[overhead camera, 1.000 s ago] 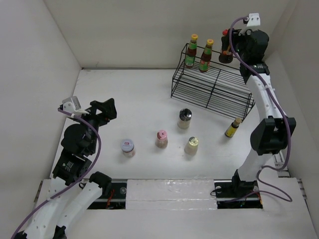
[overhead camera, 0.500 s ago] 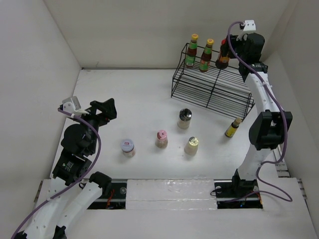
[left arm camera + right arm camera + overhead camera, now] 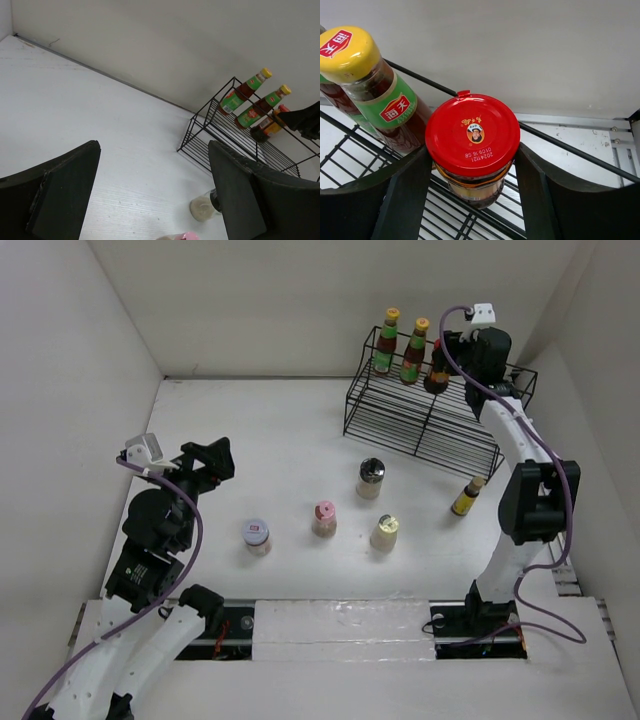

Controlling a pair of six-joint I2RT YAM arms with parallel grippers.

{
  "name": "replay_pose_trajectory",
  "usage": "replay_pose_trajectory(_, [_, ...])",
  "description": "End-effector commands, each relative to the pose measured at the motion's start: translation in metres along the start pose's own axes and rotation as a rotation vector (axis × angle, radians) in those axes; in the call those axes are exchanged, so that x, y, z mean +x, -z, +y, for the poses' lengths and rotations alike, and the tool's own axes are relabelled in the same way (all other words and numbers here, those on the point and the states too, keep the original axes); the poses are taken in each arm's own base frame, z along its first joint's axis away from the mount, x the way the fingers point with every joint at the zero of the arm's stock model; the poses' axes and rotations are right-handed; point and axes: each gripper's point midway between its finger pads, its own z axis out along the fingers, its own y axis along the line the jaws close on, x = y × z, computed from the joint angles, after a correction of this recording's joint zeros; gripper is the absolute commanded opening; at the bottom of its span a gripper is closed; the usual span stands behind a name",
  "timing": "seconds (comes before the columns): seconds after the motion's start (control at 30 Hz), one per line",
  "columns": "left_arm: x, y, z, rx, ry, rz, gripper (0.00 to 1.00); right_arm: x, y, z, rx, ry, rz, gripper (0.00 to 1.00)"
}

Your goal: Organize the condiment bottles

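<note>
A white table [image 3: 270, 440] boxed in by plain white walls holds everything, and a black wire rack [image 3: 425, 415] stands at its far right.

At the rack's upper shelf the right gripper [image 3: 470, 192] is clamped on the red-lidded jar [image 3: 472, 134]. Its two dark fingers [image 3: 402, 200] press the glass from either side just under the lid. The wide lid and the fingers hide most of the jar's base in the wrist view, so I cannot tell whether it rests on the wires or hangs just above them. From overhead the gripper's black body covers much of the jar.

Just left of the jar on the same shelf stands the nearer sauce bottle [image 3: 380, 100], with a yellow cap and a green label. The farther sauce bottle [image 3: 332, 97] is behind it and largely cut off by the frame edge.

On the table in front of the rack stand the grey-capped shaker [image 3: 371, 478], the pink-capped shaker [image 3: 323, 519], the cream-capped shaker [image 3: 384, 532] and, further left, the white-lidded jar [image 3: 257, 536]. All four stand apart from one another. The small yellow-brown bottle [image 3: 467, 496] stands near the rack's right front corner.

The left gripper [image 3: 155, 200] hangs over the near left of the table, spread wide with nothing between its fingers. In its own view one finger hides part of the grey-capped shaker, and only the very top of the pink cap shows.
</note>
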Motion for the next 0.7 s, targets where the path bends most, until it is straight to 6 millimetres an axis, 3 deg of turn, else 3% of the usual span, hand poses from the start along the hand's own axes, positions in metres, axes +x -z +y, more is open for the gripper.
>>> replay_pose_trajectory(0.0, [-0.005, -0.001, -0.006, 0.025, 0.004, -0.019, 0.84, -0.066, 0.021, 0.0, 0.021, 0.015, -0.189, 0.57])
replay_pose_trajectory(0.1, [-0.005, -0.001, -0.006, 0.025, 0.004, -0.019, 0.84, -0.08, 0.033, 0.001, 0.02, 0.007, -0.217, 0.82])
replay_pose_trajectory(0.23, [-0.003, -0.003, -0.006, 0.021, 0.0, -0.012, 0.84, -0.11, 0.065, 0.012, 0.025, 0.007, -0.281, 0.89])
replay_pose_trajectory(0.33, [-0.003, -0.003, -0.006, 0.021, 0.0, -0.012, 0.84, -0.112, 0.095, 0.032, 0.003, 0.005, -0.295, 0.89])
replay_pose_trajectory(0.37, [-0.003, -0.003, -0.006, 0.021, 0.0, -0.012, 0.84, -0.106, 0.102, 0.048, -0.022, 0.004, -0.285, 0.86])
replay_pose_trajectory(0.4, [-0.003, -0.003, -0.006, 0.021, 0.0, -0.012, 0.83, -0.073, 0.103, 0.059, -0.044, 0.006, -0.229, 0.67])
replay_pose_trajectory(0.47, [-0.004, -0.003, -0.004, 0.013, 0.0, -0.016, 0.79, -0.057, 0.125, 0.083, -0.093, -0.031, -0.219, 0.3])
replay_pose_trajectory(0.5, [-0.004, -0.003, -0.004, 0.013, 0.0, -0.016, 0.78, -0.041, 0.132, 0.11, -0.152, -0.038, -0.202, 0.08])
replay_pose_trajectory(0.53, [-0.004, -0.003, -0.004, 0.013, 0.0, -0.016, 0.76, -0.007, 0.142, 0.121, -0.181, -0.03, -0.151, 0.06])
replay_pose_trajectory(0.6, [-0.004, -0.003, -0.004, 0.013, 0.0, -0.016, 0.67, 0.021, 0.153, 0.143, -0.228, -0.035, -0.104, 0.1])
replay_pose_trajectory(0.67, [-0.001, -0.005, -0.004, 0.009, -0.004, -0.009, 0.62, 0.056, 0.169, 0.168, -0.304, -0.015, -0.032, 0.44])
